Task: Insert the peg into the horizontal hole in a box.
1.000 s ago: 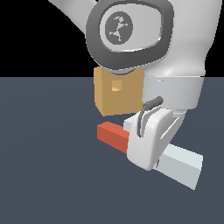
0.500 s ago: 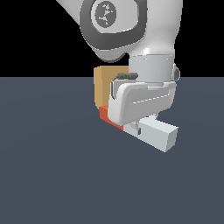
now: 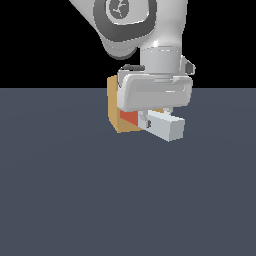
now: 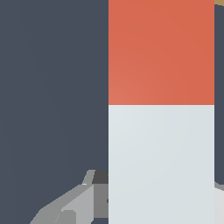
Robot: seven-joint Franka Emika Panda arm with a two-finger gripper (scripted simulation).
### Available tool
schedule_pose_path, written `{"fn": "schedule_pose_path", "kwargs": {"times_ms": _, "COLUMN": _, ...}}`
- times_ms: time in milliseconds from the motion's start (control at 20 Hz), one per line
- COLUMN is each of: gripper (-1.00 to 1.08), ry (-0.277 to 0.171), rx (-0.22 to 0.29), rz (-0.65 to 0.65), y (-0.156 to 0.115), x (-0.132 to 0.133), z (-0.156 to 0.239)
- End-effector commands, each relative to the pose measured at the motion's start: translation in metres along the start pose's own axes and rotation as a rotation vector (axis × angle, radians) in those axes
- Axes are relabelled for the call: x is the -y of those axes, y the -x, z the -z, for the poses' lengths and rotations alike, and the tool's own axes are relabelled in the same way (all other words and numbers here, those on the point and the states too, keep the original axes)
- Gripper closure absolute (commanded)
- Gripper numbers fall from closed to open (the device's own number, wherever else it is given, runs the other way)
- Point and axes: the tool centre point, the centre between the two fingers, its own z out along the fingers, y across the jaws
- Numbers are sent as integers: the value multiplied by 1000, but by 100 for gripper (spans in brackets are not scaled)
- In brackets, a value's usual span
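Lifted off the bench and swung level since a second ago, the peg [image 3: 159, 123] sits pinched in my fingers [image 3: 146, 122], red end right against the box [image 3: 116, 107], so next I line it up with the hidden hole and push.

Flat even sim lighting, no cast shadows, sharp, no glare, black bg

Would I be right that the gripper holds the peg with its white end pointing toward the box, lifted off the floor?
Not quite: it is the red end of the peg that points toward the box, as the exterior view shows; the white end sticks out away from it. The gripper does hold the peg off the floor.
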Motion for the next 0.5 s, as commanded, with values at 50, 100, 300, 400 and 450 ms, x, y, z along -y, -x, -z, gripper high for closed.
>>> {"fn": "schedule_pose_path", "kwargs": {"times_ms": 50, "gripper": 108, "ry": 4, "rx": 2, "rz": -61, "y": -18, "x": -11, "z": 15}}
{"fn": "schedule_pose_path", "kwargs": {"times_ms": 100, "gripper": 108, "ry": 4, "rx": 2, "rz": -76, "y": -23, "x": -14, "z": 18}}
{"fn": "schedule_pose_path", "kwargs": {"times_ms": 300, "gripper": 108, "ry": 4, "rx": 2, "rz": -126, "y": -37, "x": -24, "z": 28}}
{"fn": "schedule_pose_path", "kwargs": {"times_ms": 400, "gripper": 108, "ry": 4, "rx": 2, "rz": -146, "y": -43, "x": -28, "z": 32}}
{"fn": "schedule_pose_path", "kwargs": {"times_ms": 450, "gripper": 108, "ry": 4, "rx": 2, "rz": -155, "y": -45, "x": -30, "z": 34}}
